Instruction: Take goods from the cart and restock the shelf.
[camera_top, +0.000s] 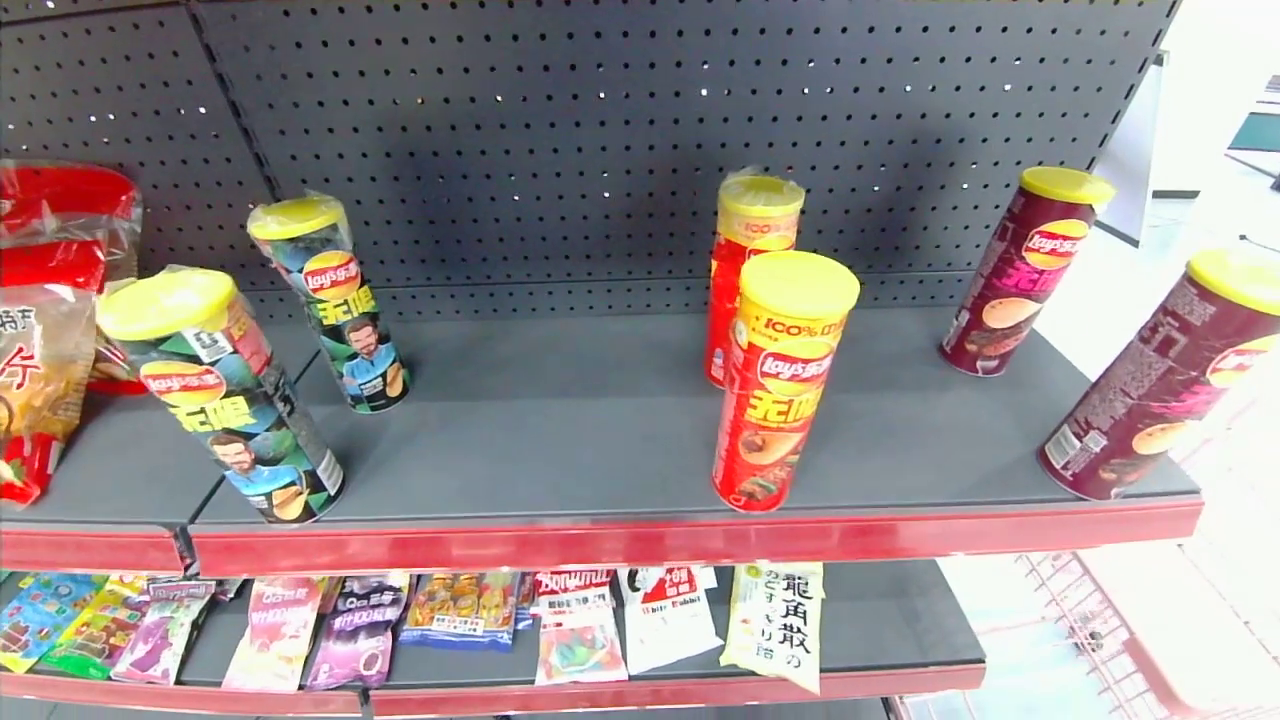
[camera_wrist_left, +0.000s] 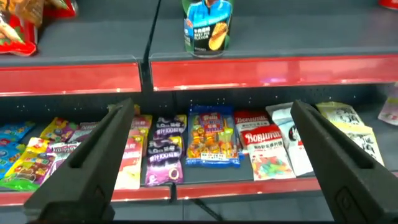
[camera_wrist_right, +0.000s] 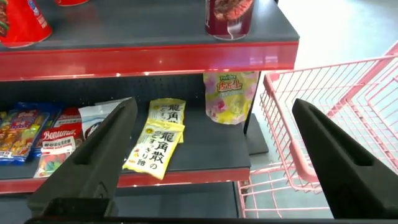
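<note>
Left pincer (camera_wrist_left: 208, 155) and right pincer (camera_wrist_right: 211, 155) spread, empty; cart (camera_top: 1090, 620) lower right of head view; chip cans (camera_top: 775, 390) judged light, stiff, glossy; grip mid-tube.

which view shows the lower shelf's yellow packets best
The right wrist view: the yellow packets lie whole between the fingers. The head view has them low, from above; the left wrist view, partly behind a finger.
</note>
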